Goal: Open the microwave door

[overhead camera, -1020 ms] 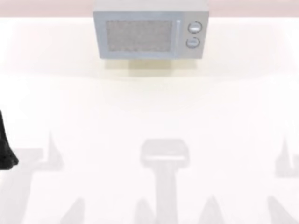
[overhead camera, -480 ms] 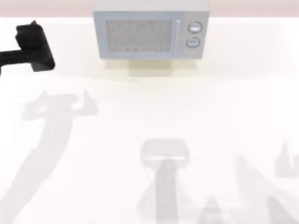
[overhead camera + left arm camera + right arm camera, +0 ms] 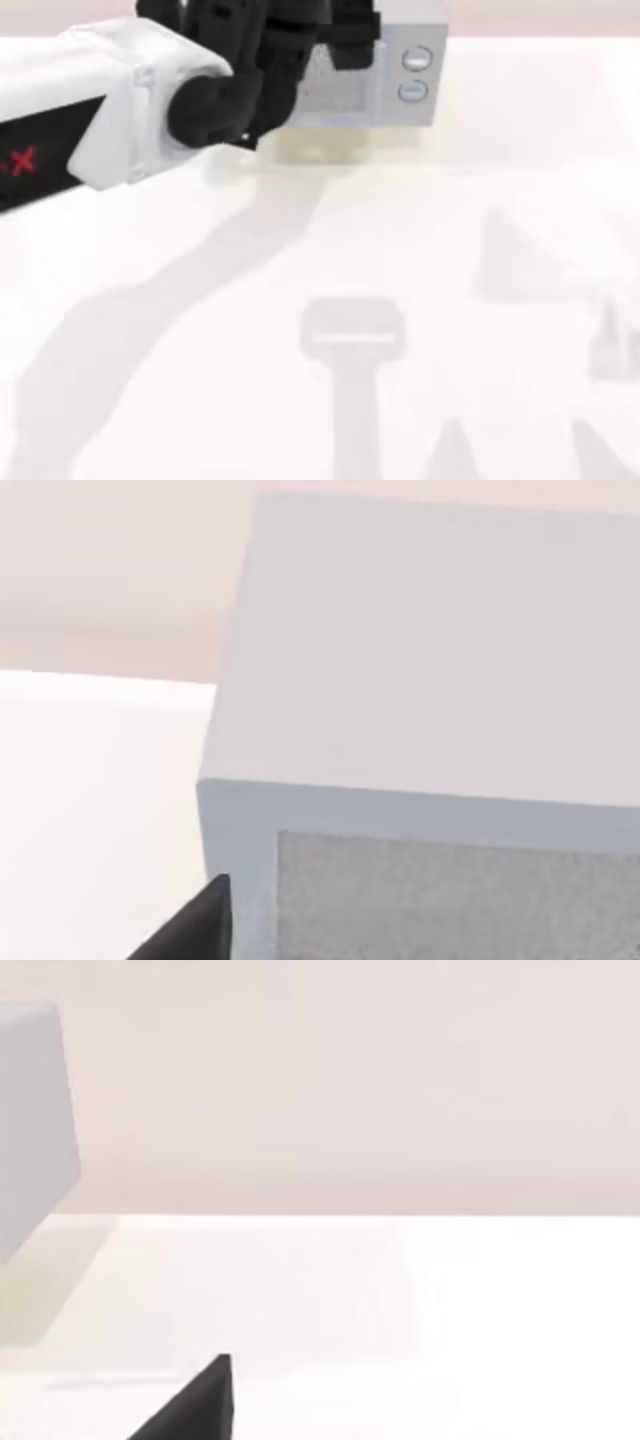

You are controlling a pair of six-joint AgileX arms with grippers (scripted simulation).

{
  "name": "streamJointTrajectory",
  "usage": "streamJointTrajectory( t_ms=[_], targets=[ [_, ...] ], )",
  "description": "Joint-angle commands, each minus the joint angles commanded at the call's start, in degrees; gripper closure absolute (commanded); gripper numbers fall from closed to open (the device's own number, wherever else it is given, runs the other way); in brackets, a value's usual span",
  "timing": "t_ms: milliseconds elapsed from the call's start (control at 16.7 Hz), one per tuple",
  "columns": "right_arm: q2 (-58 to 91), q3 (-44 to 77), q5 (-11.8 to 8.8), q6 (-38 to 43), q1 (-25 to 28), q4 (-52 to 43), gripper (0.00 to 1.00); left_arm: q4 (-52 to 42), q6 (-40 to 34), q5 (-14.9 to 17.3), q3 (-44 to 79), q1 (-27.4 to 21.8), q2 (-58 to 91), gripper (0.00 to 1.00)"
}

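Top view: left gripper (image 3: 300, 30) hangs over the microwave (image 3: 405, 110), covering most of the closed microwave door (image 3: 340, 95); finger spacing unreadable.

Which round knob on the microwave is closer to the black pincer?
The upper knob: the left pincer sits level with it, right beside it. The lower knob lies further down the microwave.
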Motion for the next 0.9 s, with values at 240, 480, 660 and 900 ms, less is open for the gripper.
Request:
streamJointTrajectory(
  t_ms=[240, 480, 660, 900],
  targets=[
    [0.0, 0.0, 0.0, 0.0, 0.0, 0.0, 0.00, -0.8, -3.2, -5.0, 11.2, -5.9, 14.8, 0.00],
    [0.0, 0.0, 0.0, 0.0, 0.0, 0.0, 0.00, -1.0, -4.4, -6.9, 15.4, -8.2, 20.1, 0.00],
    [0.0, 0.0, 0.0, 0.0, 0.0, 0.0, 0.00, -1.0, -4.4, -6.9, 15.4, -8.2, 20.1, 0.00],
    [0.0, 0.0, 0.0, 0.0, 0.0, 0.0, 0.00, -0.3, -3.6, -5.9, 17.4, -7.1, 22.3, 0.00]
  ],
)
